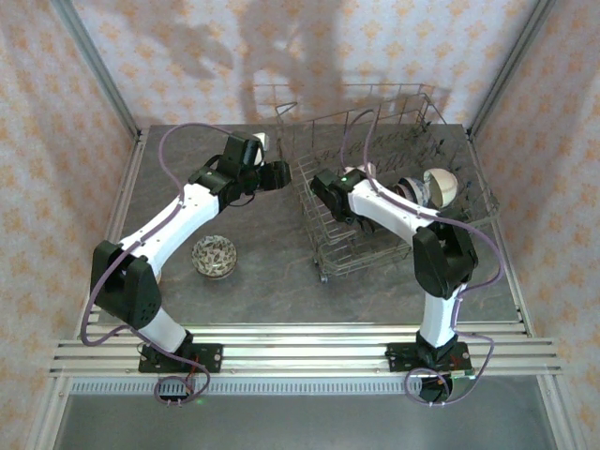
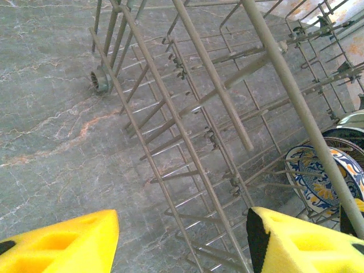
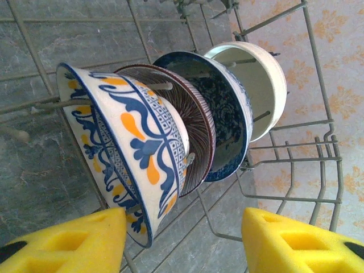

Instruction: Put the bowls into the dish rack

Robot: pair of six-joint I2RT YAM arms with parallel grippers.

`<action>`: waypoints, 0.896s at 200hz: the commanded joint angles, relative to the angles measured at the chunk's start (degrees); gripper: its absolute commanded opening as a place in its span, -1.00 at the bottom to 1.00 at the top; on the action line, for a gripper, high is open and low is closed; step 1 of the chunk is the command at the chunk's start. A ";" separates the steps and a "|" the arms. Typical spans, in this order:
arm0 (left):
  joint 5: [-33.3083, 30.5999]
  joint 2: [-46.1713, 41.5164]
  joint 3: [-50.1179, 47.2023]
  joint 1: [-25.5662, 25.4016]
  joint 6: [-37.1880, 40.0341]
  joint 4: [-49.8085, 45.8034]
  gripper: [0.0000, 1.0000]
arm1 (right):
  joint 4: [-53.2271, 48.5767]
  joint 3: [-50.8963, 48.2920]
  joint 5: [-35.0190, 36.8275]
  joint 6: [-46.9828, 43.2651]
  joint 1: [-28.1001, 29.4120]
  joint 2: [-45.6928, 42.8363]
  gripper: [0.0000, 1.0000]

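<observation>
- While your left gripper [image 2: 182,219] gapes empty just beside the rack [image 2: 187,131], one bowl [image 1: 214,256] sits outside it.
- Your right gripper [image 3: 183,216], fingers apart, faces four bowls [image 3: 142,131] inside it.

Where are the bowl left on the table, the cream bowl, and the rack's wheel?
Bowl on the table [image 1: 214,256], top view, its patterned inside.
Cream bowl [image 3: 264,91], right wrist view, its inner wall.
Rack wheel [image 2: 100,81], left wrist view, its hub.
</observation>
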 commanded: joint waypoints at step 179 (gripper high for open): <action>-21.99 -17.24 -4.94 7.80 -4.10 -37.61 0.30 | 6.67 7.03 -26.62 -10.36 -4.10 -11.86 0.13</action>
